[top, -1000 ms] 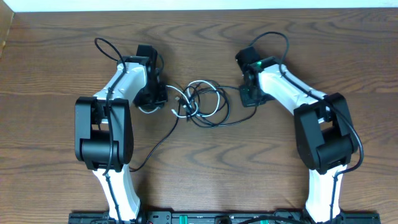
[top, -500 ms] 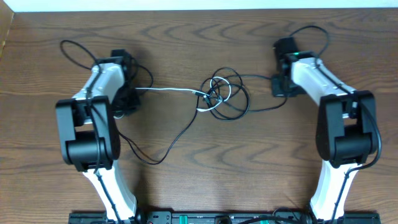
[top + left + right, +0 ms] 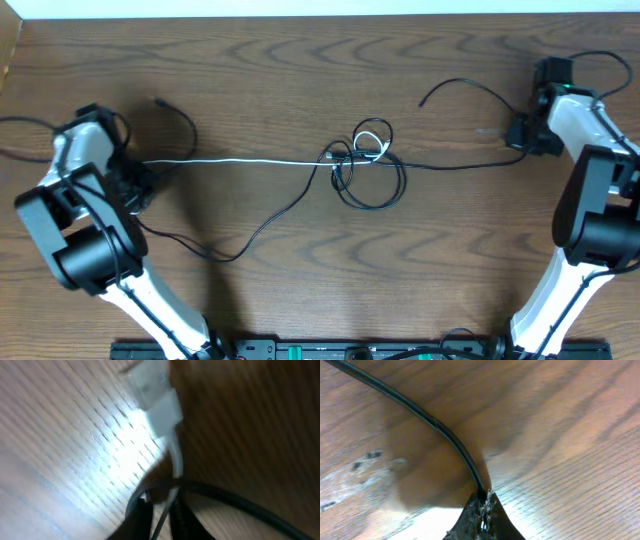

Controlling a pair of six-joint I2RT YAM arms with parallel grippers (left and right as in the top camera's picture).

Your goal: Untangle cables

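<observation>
Knot sits dead centre. Left gripper, nine o'clock, pinches white cable; right gripper, three o'clock, pinches black cable.

A taut line bars the counter side to side: white cable on the left, black cable on the right, the tangle between them. A slack black cable sags across the near left. Open room lies beyond the line's left half and at the near right.
</observation>
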